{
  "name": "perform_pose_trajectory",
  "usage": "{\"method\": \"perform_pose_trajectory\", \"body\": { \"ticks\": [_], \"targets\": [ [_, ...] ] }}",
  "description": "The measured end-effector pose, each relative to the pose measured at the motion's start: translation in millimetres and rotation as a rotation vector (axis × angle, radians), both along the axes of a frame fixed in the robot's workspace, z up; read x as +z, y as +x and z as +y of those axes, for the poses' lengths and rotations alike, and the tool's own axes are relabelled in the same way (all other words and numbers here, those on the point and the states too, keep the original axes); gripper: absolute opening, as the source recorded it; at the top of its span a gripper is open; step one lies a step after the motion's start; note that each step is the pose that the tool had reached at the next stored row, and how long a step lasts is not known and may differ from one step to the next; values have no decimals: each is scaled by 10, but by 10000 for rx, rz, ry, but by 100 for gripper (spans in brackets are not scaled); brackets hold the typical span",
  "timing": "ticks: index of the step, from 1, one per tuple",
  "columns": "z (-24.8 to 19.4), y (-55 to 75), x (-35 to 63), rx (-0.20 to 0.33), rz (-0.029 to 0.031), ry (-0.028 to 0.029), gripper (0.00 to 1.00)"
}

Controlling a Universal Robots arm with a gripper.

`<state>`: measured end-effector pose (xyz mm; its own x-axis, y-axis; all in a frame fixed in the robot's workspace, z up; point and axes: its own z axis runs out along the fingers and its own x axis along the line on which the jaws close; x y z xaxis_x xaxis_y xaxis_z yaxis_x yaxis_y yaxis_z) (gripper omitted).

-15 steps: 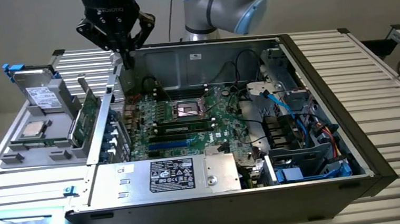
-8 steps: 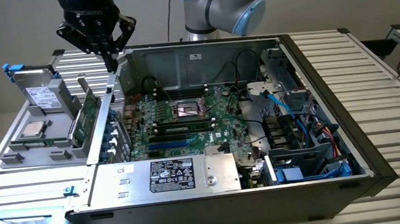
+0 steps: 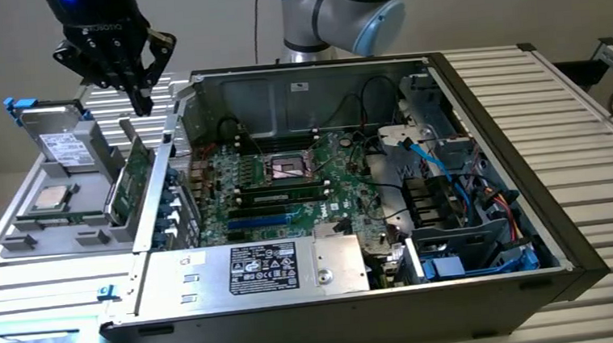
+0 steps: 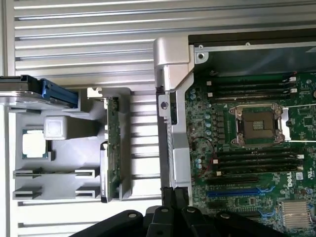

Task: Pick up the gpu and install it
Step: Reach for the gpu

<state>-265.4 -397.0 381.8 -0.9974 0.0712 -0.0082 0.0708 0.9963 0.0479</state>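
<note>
Bright, even light; soft shadows inside the computer case (image 3: 269,97).

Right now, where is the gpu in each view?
Exterior view: gpu stands on edge in the gray holder, outside the case on the exterior view's left.
Wrist view: gpu on edge in the holder, between the loose chip and the case.
Shared landmark: the CPU socket.

Pretty sure this is a robotics lab bench. An opened desktop PC case (image 3: 269,101) is sitting on a ribbed aluminium table (image 3: 594,119), a grey robot arm (image 3: 344,15) is standing at 12 o'clock in the exterior view, and a grey parts fixture (image 3: 42,238) is sitting at 9 o'clock.
</note>
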Motion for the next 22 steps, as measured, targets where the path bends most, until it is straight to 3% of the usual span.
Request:
{"method": "perform_pose_trajectory", "body": {
  "ticks": [15, 22],
  "targets": [
    [77, -652, -151, 0, 7, 3, 12],
    [209, -691, -254, 0, 28, 4, 12]
  ]
}}
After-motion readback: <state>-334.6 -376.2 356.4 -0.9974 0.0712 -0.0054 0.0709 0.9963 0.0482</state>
